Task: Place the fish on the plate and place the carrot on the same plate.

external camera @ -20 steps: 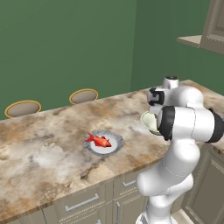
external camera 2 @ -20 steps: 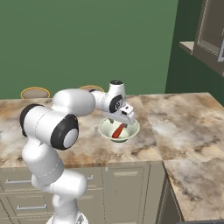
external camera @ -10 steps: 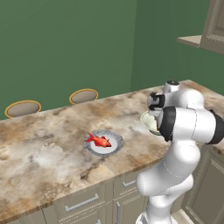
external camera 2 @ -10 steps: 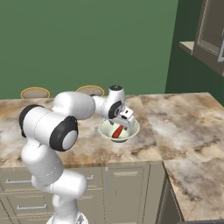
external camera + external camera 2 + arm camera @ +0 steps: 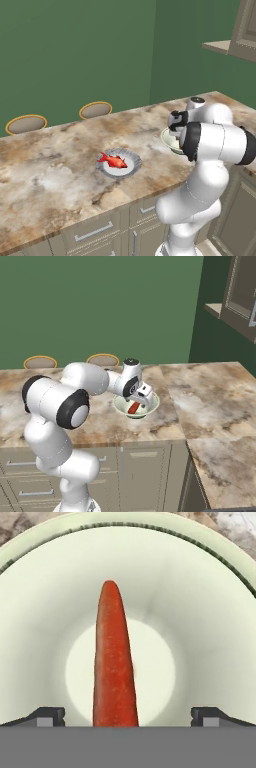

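The fish lies on the plate in the left base view, a little left of the frame's centre, on the marbled counter. The fish's tail points to the left of the picture. To the right, the white arm bends over the counter's edge and covers most of a cream bowl, of which a sliver of rim shows just left of the arm's dark joint. Two round, gold-rimmed stool seats sit behind the counter at the upper left.

In the right base view the arm reaches from the lower left toward the middle of the frame, and the gripper hangs down into the bowl. The carrot shows as a red sliver inside the bowl, right under the hand. From here the fingers are too small to judge.

In the hand view the carrot runs up the middle of the frame, thick end at the bottom and tapered tip toward the top, resting on the bowl's pale inner floor. The two dark finger tips stand far apart at the lower left and lower right, well clear of the carrot on both sides, so the gripper is spread wide and grips nothing.
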Tool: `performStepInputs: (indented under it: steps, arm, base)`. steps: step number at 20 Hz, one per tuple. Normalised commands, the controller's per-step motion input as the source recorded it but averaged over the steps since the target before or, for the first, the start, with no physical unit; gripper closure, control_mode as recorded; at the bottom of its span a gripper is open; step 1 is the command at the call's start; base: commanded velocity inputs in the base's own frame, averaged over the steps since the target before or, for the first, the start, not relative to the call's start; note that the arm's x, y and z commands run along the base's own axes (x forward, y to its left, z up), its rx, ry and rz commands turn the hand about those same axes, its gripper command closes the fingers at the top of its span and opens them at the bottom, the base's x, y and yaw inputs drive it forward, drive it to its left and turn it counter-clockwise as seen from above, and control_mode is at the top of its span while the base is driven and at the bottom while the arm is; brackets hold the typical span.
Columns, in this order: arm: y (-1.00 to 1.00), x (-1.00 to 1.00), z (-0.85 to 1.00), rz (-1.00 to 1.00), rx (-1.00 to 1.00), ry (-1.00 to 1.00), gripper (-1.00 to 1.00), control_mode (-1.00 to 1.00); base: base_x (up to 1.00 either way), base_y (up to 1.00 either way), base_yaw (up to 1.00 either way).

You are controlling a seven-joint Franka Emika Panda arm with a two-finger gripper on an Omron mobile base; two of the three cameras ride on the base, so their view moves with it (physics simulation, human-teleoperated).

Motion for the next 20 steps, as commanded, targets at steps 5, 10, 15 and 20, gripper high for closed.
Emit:
performStepInputs:
  steps: [5, 10, 15, 20]
  arm:
    - [0.00, 0.21, 0.00, 0.02, 0.00, 0.00, -1.00, -1.00]
    - [0.00, 0.23, -0.09, 0.04, 0.00, 0.00, -1.00, -1.00]
    - [0.00, 0.03, -0.19, 0.06, 0.00, 0.00, -1.00, -1.00]
    - [-0.05, 0.00, -0.21, 0.07, 0.00, 0.00, -1.00, -1.00]
  base:
    - [0.00, 0.00, 0.00]
    - [0.00, 0.00, 0.00]
    - [0.00, 0.00, 0.00]
    - [0.00, 0.00, 0.00]
